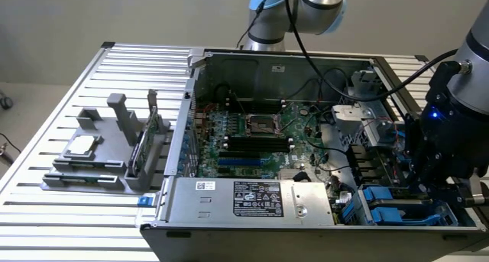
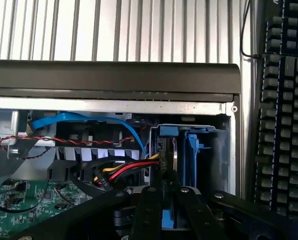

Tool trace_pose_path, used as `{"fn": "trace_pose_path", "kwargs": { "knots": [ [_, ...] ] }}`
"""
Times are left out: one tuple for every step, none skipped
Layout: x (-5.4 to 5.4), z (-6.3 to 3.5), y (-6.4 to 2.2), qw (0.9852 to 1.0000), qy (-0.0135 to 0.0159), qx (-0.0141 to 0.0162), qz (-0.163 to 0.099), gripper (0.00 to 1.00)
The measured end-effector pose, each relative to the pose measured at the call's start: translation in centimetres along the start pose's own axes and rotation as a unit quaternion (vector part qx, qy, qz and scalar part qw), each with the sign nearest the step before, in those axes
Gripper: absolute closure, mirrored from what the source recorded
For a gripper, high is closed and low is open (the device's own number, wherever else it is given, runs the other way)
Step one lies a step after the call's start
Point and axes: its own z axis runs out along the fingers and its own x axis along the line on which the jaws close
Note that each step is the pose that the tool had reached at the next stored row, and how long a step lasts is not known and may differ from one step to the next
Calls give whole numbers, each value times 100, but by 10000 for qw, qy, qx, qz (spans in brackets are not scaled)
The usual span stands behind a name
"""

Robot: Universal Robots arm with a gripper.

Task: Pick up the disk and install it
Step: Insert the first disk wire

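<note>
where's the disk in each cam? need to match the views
Exterior view: the disk sits in the drive bay at the case's front corner on the exterior view's right, beside the big silver box.
Wrist view: the disk stands edge-on in the bay, above the gripper.
Shared landmark: the green motherboard.

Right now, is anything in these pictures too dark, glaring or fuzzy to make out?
Exterior view: even, soft light; the black gripper reads as a dark mass over the blue-framed disk. Wrist view: the ribbed white metal table glares pale, while the gripper fingers loom near and shadowed.
</note>
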Motion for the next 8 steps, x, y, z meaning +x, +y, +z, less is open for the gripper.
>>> {"fn": "trace_pose_path", "kwargs": {
  "knots": [
    [0,1,0,10000,-8,-1,44,84],
    [1,2,0,10000,-17,-2,86,84],
    [3,3,-1,9999,-26,-4,125,84],
    [5,6,-1,9999,-34,-5,163,84],
    [8,10,-2,9998,-40,-6,198,84],
    [9,16,-3,9997,-44,-6,227,84],
    [11,22,-4,9997,-49,-7,252,84],
    [12,28,-4,9996,-54,-8,277,84]
  ]
}}
